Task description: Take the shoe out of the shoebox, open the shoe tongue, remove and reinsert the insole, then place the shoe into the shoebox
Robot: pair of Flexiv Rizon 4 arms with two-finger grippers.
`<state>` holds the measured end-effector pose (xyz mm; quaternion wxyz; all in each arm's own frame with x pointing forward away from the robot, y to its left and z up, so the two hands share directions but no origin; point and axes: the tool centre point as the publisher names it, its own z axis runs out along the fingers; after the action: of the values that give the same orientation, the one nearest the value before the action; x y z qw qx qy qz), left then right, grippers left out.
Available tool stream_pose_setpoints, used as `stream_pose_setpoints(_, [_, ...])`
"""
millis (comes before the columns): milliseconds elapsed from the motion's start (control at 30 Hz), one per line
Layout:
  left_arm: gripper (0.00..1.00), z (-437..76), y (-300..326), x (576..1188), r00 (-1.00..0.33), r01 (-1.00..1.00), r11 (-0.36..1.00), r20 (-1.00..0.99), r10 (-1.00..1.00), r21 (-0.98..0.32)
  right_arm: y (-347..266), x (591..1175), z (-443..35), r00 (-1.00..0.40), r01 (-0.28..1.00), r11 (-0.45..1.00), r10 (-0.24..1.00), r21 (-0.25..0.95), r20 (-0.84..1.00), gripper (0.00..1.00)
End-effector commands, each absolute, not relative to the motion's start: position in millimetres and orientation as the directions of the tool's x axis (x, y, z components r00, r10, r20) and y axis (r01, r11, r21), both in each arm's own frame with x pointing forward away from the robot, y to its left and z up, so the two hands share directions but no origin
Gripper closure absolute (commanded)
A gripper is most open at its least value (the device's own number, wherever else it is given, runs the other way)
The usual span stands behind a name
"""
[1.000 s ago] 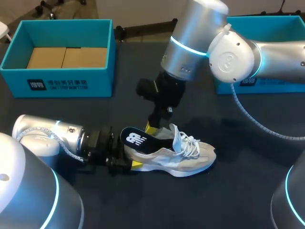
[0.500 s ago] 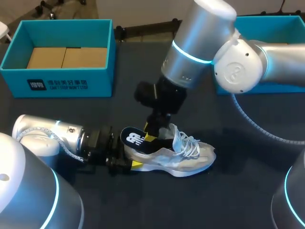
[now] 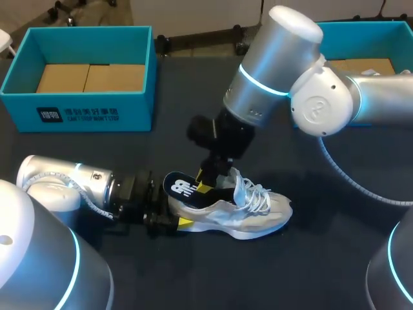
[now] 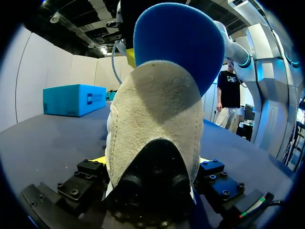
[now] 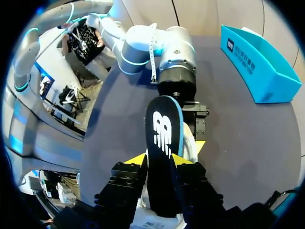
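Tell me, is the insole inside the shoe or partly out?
Partly out: the insole sticks up above the shoe at the heel, clamped in the right gripper; its front end is hidden inside.

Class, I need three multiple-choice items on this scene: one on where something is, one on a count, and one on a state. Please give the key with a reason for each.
1. Where is the shoe?
A. Inside a box
B. Lying on the table
C. Lifted clear of the table

2. How many teal shoeboxes are on the table?
A. Three
B. One
C. Two

3. What is the state of the right end effector?
A. Shut on the insole
B. Open, holding nothing
C. Shut on the laces

Key:
1 B, the head view shows the shoe's sole resting on the dark table, outside both boxes.
2 C, one stands at the far left and the right shoebox stands behind the right arm.
3 A, the right wrist view shows its yellow tips pressing on the insole from both sides.
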<state>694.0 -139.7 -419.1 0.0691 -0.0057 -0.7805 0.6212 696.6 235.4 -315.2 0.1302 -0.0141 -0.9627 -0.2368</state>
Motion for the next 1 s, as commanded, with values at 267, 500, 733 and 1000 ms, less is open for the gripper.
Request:
stream_pose_setpoints(267, [1.00, -419.3, -140.3, 694.5, -0.990, -0.077, 0.230, 0.101, 0.095, -0.970, 243.2, 703.4, -333.0, -0.956, 0.090, 0.886, -0.050, 0.454, 0.288, 0.72])
stream_pose_setpoints(500, [1.00, -419.3, -140.3, 694.5, -0.990, -0.077, 0.230, 0.101, 0.095, -0.970, 251.9, 701.7, -341.5, -0.941, 0.081, 0.890, -0.080, 0.449, 0.328, 1.00])
stream_pose_setpoints(733, [1.00, -419.3, -140.3, 694.5, -0.990, -0.077, 0.230, 0.101, 0.095, -0.970, 250.6, 687.1, -345.9, -0.931, 0.092, 0.890, -0.082, 0.446, 0.357, 1.00])
stream_pose_setpoints(1000, [1.00, -419.3, -140.3, 694.5, -0.990, -0.077, 0.230, 0.101, 0.095, -0.970, 242.3, 677.2, -321.7, -0.940, 0.085, 0.896, -0.073, 0.437, 0.334, 1.00])
